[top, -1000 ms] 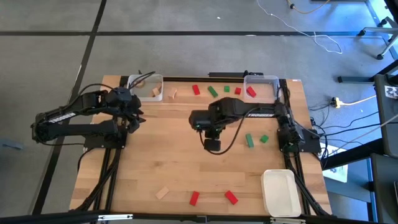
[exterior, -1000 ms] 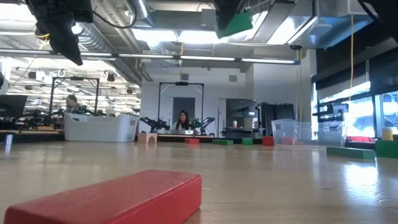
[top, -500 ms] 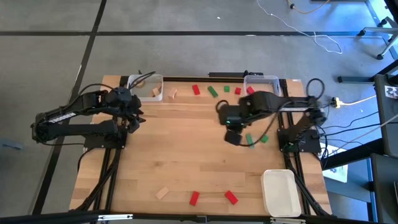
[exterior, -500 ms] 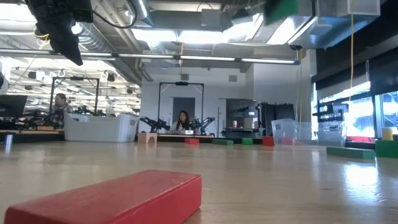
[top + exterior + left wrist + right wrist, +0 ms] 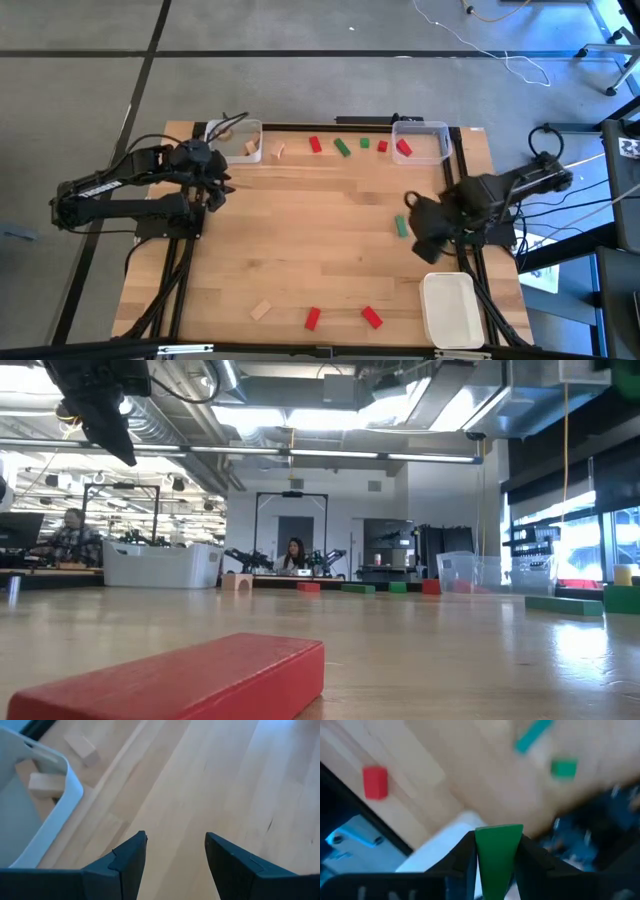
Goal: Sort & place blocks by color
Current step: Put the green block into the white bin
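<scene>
Two arms up. Right gripper (image 5: 496,870) is clamped on a green block (image 5: 498,857), held in the air above the table's right edge, near the white tray (image 5: 447,312). Left gripper (image 5: 175,851) waits with fingers half open over bare wood beside the far-left clear bin (image 5: 236,133), which holds a tan block (image 5: 46,782); another tan block (image 5: 82,749) lies just outside it. Red and green blocks sit along the far edge, more near the front edge. The bin (image 5: 424,140) at far right probably holds a red block (image 5: 403,148), hard to tell.
</scene>
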`<state>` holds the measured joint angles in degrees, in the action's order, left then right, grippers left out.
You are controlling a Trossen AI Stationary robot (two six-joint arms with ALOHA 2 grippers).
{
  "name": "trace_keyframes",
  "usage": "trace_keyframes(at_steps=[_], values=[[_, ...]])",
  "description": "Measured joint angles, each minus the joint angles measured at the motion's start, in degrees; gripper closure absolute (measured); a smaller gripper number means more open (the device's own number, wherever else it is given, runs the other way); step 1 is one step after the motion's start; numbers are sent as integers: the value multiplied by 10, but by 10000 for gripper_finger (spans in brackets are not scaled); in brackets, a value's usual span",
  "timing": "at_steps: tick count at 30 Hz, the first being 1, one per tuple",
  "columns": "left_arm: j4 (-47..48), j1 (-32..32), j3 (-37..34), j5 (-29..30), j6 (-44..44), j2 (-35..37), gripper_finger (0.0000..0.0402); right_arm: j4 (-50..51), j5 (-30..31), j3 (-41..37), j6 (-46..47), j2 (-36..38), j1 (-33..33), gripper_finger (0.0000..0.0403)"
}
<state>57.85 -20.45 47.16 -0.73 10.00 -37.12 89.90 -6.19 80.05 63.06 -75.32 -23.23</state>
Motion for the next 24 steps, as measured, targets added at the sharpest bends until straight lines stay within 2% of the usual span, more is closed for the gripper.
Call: trace_keyframes(at_steps=[6, 11, 18, 24], values=[[-50, 0, 0, -1, 0, 0, 207, -72, -80, -96, 151, 44, -87, 311], [-77, 0, 0, -1, 0, 0, 207, -172, -110, -166, 235, 53, -143, 311], [-96, 0, 0, -2, 0, 0, 207, -336, -145, -281, 332, 54, -185, 311], [-97, 0, 0, -2, 0, 0, 207, -462, -145, -371, 370, 54, -196, 311]])
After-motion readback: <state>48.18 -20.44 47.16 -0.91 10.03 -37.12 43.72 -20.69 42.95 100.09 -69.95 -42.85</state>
